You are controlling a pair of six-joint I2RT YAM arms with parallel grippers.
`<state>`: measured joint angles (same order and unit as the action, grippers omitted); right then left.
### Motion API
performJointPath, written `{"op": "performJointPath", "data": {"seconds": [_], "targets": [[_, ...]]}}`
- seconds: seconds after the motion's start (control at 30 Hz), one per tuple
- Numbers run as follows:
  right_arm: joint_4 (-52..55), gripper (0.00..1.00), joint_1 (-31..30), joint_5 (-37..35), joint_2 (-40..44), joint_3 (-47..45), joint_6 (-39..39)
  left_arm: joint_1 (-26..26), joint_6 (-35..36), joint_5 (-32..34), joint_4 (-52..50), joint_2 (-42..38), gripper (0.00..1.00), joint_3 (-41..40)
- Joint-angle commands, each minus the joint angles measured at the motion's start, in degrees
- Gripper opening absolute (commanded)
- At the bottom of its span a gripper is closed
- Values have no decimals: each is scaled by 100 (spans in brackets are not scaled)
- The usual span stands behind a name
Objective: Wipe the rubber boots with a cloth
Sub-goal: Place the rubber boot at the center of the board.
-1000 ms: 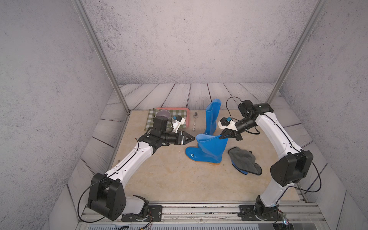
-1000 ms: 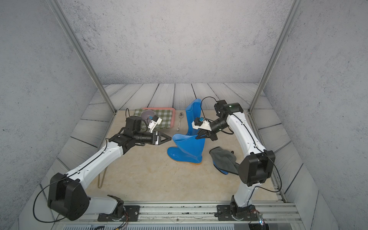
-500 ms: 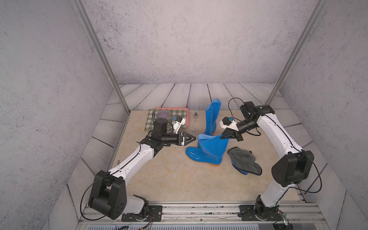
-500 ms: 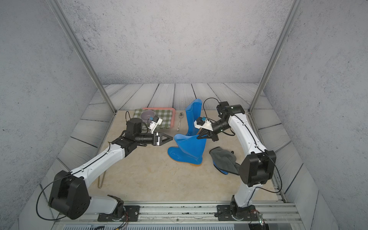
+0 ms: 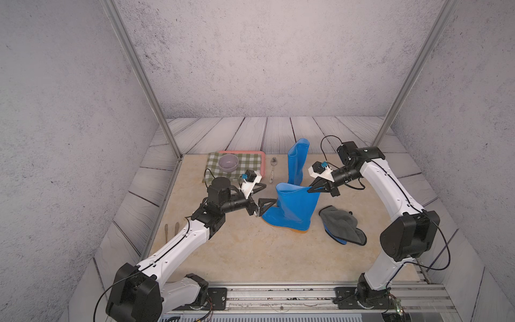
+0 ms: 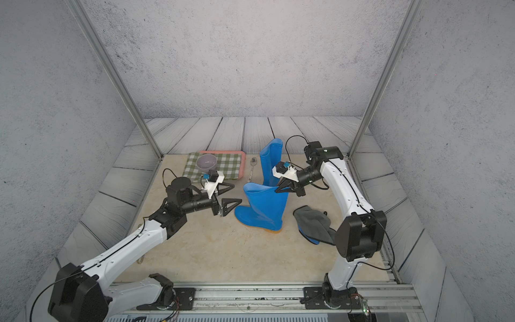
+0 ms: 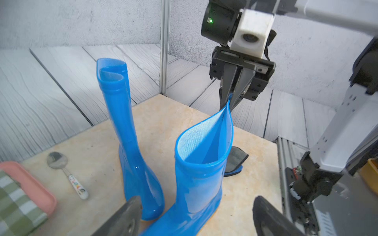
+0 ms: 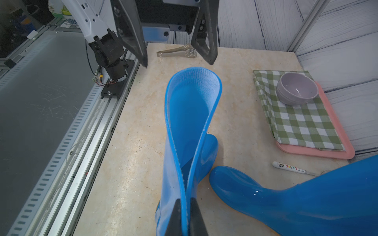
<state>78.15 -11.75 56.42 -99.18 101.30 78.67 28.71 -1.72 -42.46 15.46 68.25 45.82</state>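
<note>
The left arm (image 5: 178,245) reached forward from its base at the front rail, forearm rising toward the middle of the table (image 5: 237,251) and wrist held level, so that the left gripper (image 5: 269,193) pointed sideways at the nearer boot (image 5: 295,207). Its jaws stood wide apart and held nothing. The right wrist view showed its fingers (image 8: 131,36) just beyond the boot's open top, with a gap between them and the rim. The right arm (image 5: 390,189) rose from its base to an elbow at the table's right edge, ran on toward the back, and turned at the wrist to point inward and downward. The right gripper (image 5: 310,191) was clamped on the rim of the nearer boot's shaft, on the side away from the left gripper, pinching the rim to a flat crease. The nearer boot stood on its sole between the two grippers. The farther boot (image 5: 298,164) stood upright just behind it, untouched. The cloth (image 5: 340,225) lay crumpled on the table beside the nearer boot, beneath the right arm and apart from both grippers.
</note>
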Motion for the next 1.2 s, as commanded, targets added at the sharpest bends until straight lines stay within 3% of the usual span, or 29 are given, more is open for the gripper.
{"op": "performJointPath", "data": {"seconds": [0.0,0.37,0.57,0.63,0.77,0.83,1.0,1.1,1.13,1.17], "targets": [[14,0,52,527,22,128,-21,218,1134,268,34,343,88,276],[131,0,85,708,13,35,119,470,1084,-267,367,1632,85,1255],[214,0,85,721,46,13,130,786,861,-722,479,2089,74,1588],[223,0,84,726,56,13,114,861,786,-898,460,2161,61,1636],[233,0,85,696,81,-39,55,926,562,-1446,239,2322,5,1803],[139,0,84,641,132,-119,-79,967,485,-1514,294,2322,0,1753],[-1227,28,196,162,727,-781,-1518,1004,-175,-1610,795,2421,0,1734],[-2897,50,388,-213,1347,-1389,-3163,1014,-908,-1512,1190,2583,0,1898],[-3641,62,494,-405,1576,-1667,-3946,1014,-1204,-1479,1436,2653,0,1962],[-4388,79,613,-620,1821,-1933,-4687,1014,-1518,-1398,1705,2730,0,2008]]}}
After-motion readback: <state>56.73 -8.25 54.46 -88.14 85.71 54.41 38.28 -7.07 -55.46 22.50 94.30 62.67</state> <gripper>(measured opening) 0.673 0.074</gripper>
